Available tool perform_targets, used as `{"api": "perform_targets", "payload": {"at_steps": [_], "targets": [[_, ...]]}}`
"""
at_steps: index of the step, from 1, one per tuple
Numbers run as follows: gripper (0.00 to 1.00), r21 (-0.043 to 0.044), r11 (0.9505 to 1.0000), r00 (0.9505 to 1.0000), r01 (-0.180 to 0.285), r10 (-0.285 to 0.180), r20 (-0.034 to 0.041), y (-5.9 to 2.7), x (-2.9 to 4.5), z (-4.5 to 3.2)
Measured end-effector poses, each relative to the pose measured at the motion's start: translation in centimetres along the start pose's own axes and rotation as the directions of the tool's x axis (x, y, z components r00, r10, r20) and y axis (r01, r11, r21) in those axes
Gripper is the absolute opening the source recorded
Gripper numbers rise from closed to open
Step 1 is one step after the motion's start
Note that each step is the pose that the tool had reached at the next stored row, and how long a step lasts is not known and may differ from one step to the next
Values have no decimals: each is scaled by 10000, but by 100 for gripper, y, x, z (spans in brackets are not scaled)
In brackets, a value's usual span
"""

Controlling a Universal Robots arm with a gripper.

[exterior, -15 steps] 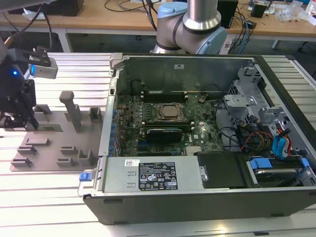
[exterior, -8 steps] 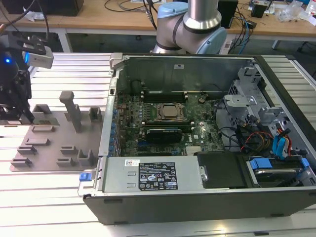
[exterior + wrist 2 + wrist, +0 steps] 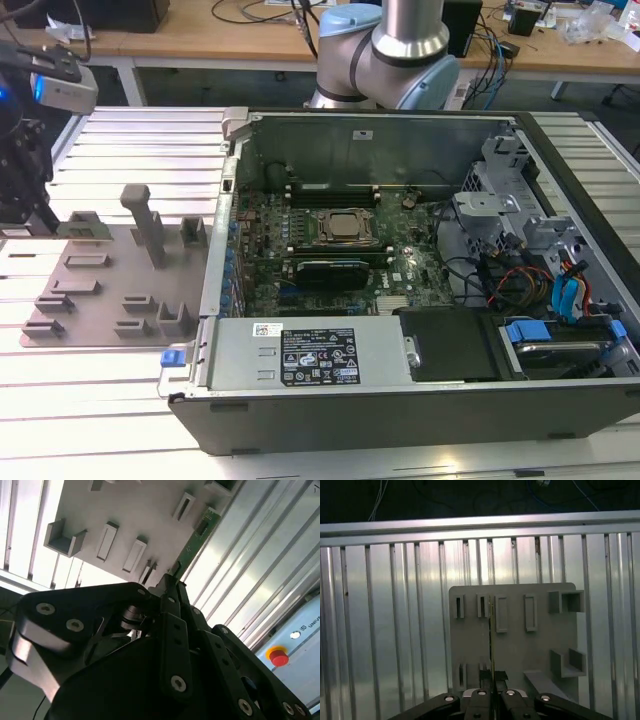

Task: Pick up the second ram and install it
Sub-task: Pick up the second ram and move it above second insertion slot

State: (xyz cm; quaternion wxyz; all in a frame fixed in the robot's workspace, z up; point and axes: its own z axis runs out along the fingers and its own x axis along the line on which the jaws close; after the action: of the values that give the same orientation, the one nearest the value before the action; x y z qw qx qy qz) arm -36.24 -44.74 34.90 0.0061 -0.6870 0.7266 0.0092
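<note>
The second ram (image 3: 197,537) is a narrow green board stick, and my gripper (image 3: 172,580) is shut on its middle. In the first wrist view the second ram (image 3: 491,630) shows edge-on as a thin line running out from between the fingertips of my gripper (image 3: 491,677), over the grey holder tray (image 3: 540,645). The stick does not touch the tray. In the exterior view my gripper (image 3: 35,215) hangs at the tray's (image 3: 100,290) far left end, well away from the green motherboard (image 3: 395,275) in the open computer case (image 3: 300,410).
The case stands at the exterior view's right of the tray on a ribbed aluminium table (image 3: 130,400). Upright posts and slot blocks (image 3: 150,225) rise from the tray. The arm's base (image 3: 390,50) is behind the case. A red stop button (image 3: 277,656) sits at the table's side.
</note>
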Motion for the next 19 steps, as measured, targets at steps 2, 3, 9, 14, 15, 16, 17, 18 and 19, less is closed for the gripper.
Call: {"api": "perform_targets", "payload": {"at_steps": [2, 3, 9, 14, 15, 16, 17, 18, 19], "targets": [[13, -1, 10000, 10000, 0, 0, 1, 1, -3, -89], [13, 0, 10000, 10000, 0, 0, 0, 1, -3, -124], [13, 0, 10000, 10000, 1, -1, 0, 1, -10, -300], [13, 0, 10000, 10000, 1, -1, 1, 2, -15, -441], [13, 0, 10000, 10000, 1, -1, 1, 2, -16, -460], [13, 0, 10000, 10000, 0, 0, 1, 3, -17, -485], [13, 0, 10000, 10000, 1, -1, 1, 3, -18, -520], [13, 0, 10000, 10000, 0, 0, 0, 3, -19, -563], [13, 0, 10000, 10000, 0, 0, 1, 4, -21, -611]]}}
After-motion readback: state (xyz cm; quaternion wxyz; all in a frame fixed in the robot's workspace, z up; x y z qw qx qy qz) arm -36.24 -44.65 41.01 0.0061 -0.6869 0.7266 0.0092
